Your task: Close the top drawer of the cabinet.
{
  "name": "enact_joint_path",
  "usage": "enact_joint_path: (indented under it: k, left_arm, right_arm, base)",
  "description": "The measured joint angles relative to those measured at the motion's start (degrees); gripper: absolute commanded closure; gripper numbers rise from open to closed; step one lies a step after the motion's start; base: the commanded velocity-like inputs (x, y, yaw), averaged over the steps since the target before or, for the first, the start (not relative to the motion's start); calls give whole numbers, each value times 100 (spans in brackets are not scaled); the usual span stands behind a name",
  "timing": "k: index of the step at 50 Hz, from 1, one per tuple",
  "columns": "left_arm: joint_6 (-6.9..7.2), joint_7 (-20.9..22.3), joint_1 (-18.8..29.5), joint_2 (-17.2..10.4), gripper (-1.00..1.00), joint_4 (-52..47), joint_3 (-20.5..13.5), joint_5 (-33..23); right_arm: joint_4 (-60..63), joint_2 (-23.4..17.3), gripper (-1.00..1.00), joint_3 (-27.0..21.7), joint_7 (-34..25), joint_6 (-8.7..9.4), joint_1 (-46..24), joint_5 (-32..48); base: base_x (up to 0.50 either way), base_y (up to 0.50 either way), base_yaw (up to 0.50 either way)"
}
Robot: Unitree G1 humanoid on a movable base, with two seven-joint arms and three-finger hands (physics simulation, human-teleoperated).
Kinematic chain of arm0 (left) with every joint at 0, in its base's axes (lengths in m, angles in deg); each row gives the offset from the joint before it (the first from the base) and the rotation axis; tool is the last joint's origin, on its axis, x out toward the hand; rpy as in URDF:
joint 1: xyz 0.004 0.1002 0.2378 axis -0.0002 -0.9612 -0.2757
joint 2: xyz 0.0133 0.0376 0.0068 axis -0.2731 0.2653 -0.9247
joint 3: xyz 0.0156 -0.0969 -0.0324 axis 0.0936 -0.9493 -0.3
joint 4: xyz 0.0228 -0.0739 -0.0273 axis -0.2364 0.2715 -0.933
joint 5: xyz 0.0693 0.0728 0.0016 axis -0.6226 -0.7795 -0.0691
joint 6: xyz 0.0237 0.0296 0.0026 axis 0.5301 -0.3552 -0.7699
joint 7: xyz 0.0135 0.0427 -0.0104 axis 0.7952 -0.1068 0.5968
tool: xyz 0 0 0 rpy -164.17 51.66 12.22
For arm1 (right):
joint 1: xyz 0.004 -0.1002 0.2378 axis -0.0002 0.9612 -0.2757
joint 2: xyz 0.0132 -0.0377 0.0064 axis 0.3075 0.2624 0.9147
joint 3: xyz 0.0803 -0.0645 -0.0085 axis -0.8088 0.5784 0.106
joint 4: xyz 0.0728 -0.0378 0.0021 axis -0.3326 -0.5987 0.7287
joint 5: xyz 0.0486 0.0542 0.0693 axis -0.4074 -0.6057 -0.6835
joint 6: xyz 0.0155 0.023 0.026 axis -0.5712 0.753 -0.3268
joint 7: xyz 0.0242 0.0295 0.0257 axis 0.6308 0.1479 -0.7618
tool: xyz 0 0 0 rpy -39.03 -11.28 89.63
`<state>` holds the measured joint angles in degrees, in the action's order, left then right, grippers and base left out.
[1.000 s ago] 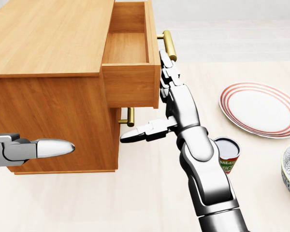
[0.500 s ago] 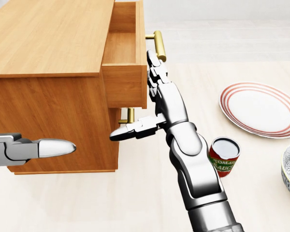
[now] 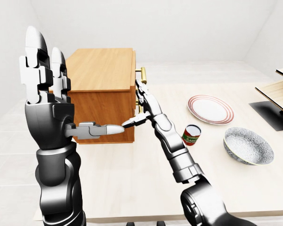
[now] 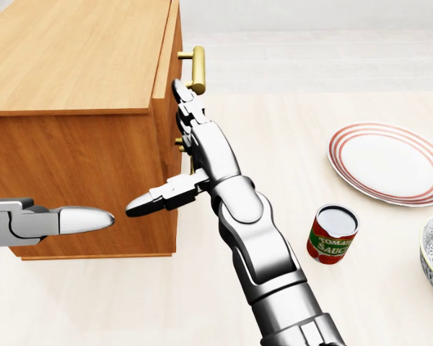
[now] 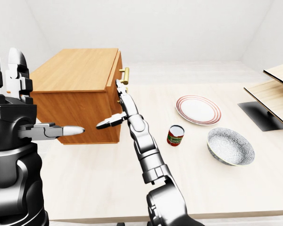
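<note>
Pushing is the step in hand, and by the look of it nearly finished. Nearest in the head view, the left hand [image 4: 54,220] enters from the left edge with fingers extended and nothing in it, hovering off the cabinet's side and apart from it. Beyond it the right hand [image 4: 195,140] reaches up the middle of the view, fingers stretched flat against the face of the top drawer [image 4: 175,54], thumb splayed out to the left; it grips nothing, only presses with open fingers. The drawer sits at the cabinet's [image 4: 72,108] right end in this view, its front almost flush with the carcass, the brass handle [image 4: 196,70] standing just above the fingertips.

I judge that the next move is a short last push along the same line until the front seats flush, then drawing the hand clear without snagging the handle.

The head view shows the contact closely but cuts the surroundings. The right-eye view shows the whole tabletop [image 5: 108,174]: a tomato sauce can [image 5: 176,135] beside the arm, a bowl [image 5: 230,146] at the right, and a striped plate [image 5: 198,109] farther off. The left-eye view shows most fully the left hand raised upright, palm open.
</note>
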<state>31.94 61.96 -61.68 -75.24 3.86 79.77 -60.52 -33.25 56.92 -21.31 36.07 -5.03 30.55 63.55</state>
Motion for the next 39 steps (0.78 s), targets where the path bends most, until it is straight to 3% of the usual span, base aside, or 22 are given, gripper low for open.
enact_joint_path:
  k: [13, 39]
  left_arm:
    - [0, 0, 6, -3, -100, -14, 0, 6]
    - [0, 29, 11, -5, -100, -2, 8, -5]
  right_arm:
    - [-452, 108, -100, 5, -26, -8, -281, -67]
    - [-1566, -203, -100, -61, -226, -202, -970, -376]
  base:
    - [0, 0, 0]
    - [0, 0, 0]
